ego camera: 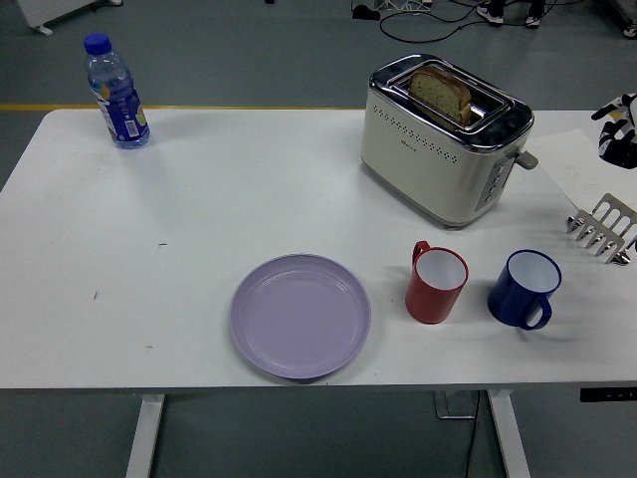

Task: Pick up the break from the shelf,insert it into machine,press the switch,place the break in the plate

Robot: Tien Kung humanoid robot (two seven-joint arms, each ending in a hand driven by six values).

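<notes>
Bread (pixel 441 93) up in toaster (pixel 445 139); right hand (pixel 619 127) empty (fingers unclear).

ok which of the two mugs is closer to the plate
The red mug. It stands just right of the purple plate, while the blue mug sits farther right, beyond the red one.
</notes>
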